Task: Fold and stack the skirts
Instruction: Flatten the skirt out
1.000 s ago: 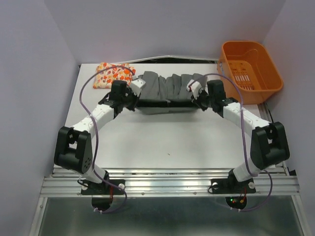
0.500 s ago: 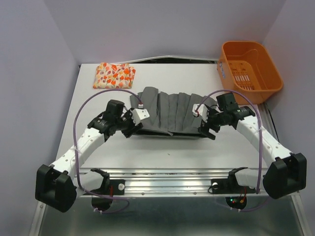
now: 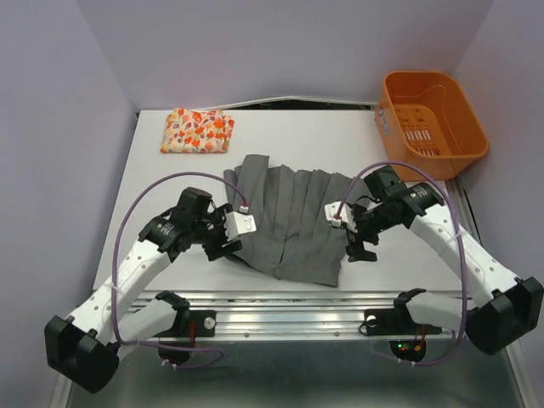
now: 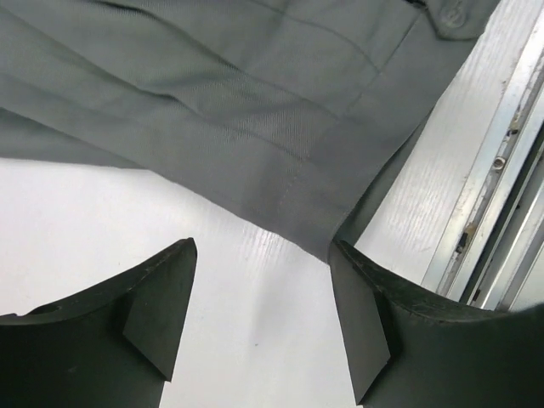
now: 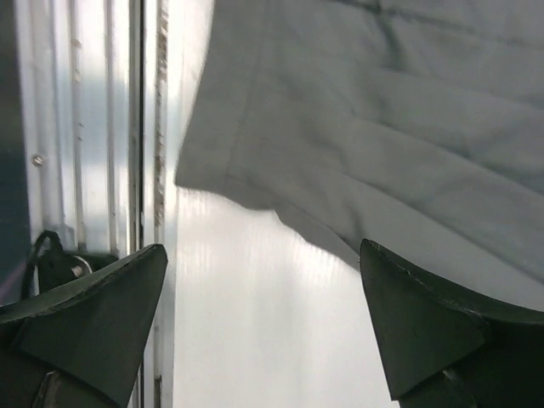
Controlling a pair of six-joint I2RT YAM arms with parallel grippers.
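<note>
The plain dark grey skirt (image 3: 289, 217) lies spread out in the middle of the table, and its near hem reaches almost to the front edge. The printed skirt (image 3: 197, 130) sits folded at the back left. My left gripper (image 3: 229, 238) stands open at the grey skirt's near left corner. The left wrist view shows the hem (image 4: 238, 110) just ahead of the left gripper (image 4: 259, 314), with bare table between its fingers. My right gripper (image 3: 357, 238) is open beside the near right corner. The hem (image 5: 382, 110) lies just past the right gripper (image 5: 259, 314), and nothing is held.
An orange plastic basket (image 3: 432, 119) stands at the back right, partly off the table's corner. The metal rail (image 3: 289, 299) runs along the front edge, close to both grippers, and shows as rail (image 4: 501, 170) and rail (image 5: 85, 127) in the wrist views.
Both grippers have drawn the grey skirt from the back of the table toward the front, then opened and let it go. It now lies spread out.
</note>
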